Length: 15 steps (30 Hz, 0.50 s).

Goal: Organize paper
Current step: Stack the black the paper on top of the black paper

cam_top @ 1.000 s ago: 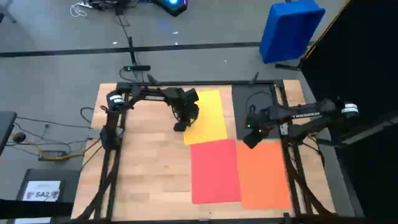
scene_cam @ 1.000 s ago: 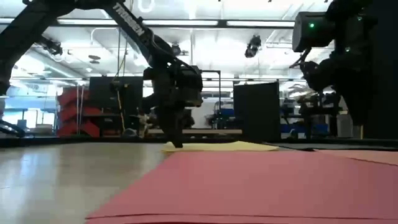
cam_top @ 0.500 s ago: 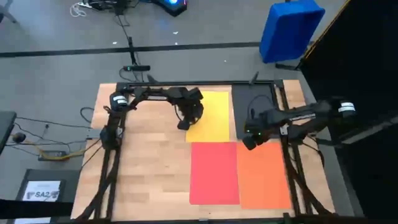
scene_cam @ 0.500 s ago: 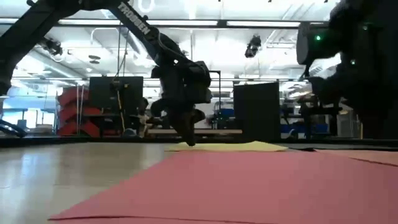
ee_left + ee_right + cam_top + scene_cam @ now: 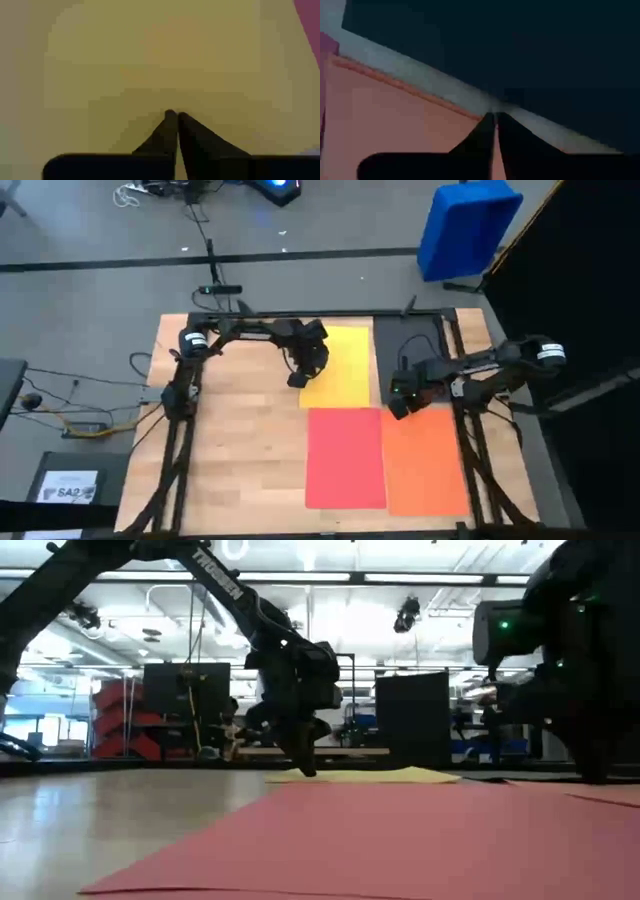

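The left half of the wooden table is bare and open to a gripper. The right half is covered flat by the yellow sheet, black sheet, red sheet and orange sheet. The left gripper at the yellow sheet's left edge and the right gripper at the black-orange seam block the far middle.
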Available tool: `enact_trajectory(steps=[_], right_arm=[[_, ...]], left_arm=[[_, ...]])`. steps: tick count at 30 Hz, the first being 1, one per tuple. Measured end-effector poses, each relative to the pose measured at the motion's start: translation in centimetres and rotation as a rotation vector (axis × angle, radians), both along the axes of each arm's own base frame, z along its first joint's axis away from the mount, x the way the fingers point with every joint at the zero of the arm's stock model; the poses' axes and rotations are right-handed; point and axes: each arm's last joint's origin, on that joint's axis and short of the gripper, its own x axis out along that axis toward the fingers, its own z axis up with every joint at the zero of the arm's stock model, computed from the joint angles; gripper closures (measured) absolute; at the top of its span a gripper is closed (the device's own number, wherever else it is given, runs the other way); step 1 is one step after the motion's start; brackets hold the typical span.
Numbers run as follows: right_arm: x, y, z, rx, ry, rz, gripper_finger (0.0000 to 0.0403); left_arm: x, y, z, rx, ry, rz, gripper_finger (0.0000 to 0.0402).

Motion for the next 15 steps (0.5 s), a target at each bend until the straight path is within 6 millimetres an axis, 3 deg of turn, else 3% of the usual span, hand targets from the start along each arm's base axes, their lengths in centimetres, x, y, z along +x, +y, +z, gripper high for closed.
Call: enact_trajectory(steps=[15], right_arm=[[-0.2,-1.3,-0.1,-0.048,0.011,-0.023,0.0403]], left_arm=[[0.0,0.0,0.0,-0.005,0.005,0.019,0.0402]])
